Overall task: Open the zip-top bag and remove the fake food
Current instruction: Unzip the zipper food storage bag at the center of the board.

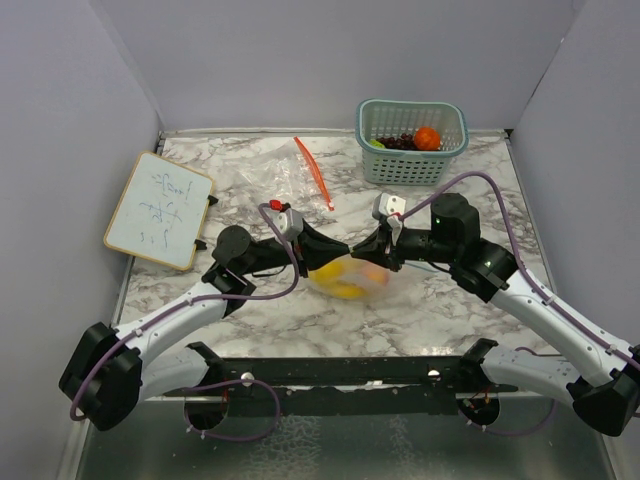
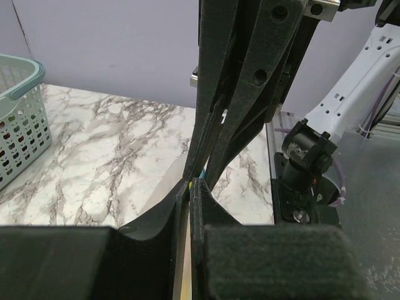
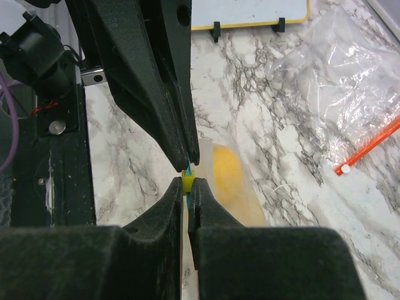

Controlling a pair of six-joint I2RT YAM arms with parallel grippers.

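Bag (image 1: pixel 352 281) in left pincer (image 2: pixel 190 184), right pincer (image 3: pixel 189 182)

The white, grey-veined marble tabletop (image 1: pixel 450 310) carries a small whiteboard (image 1: pixel 158 208) with scribbled writing near its left edge and a teal mesh basket (image 1: pixel 410 168) at the back right corner. Between them, toward the back, an empty clear bag (image 1: pixel 280 182) lies crumpled, its orange-red zip strip (image 1: pixel 314 172) along its right side. At the middle, a zip-top bag (image 1: pixel 372 272) holding yellow fake food (image 1: pixel 345 287) sits low over the marble; whether it rests there cannot be told.
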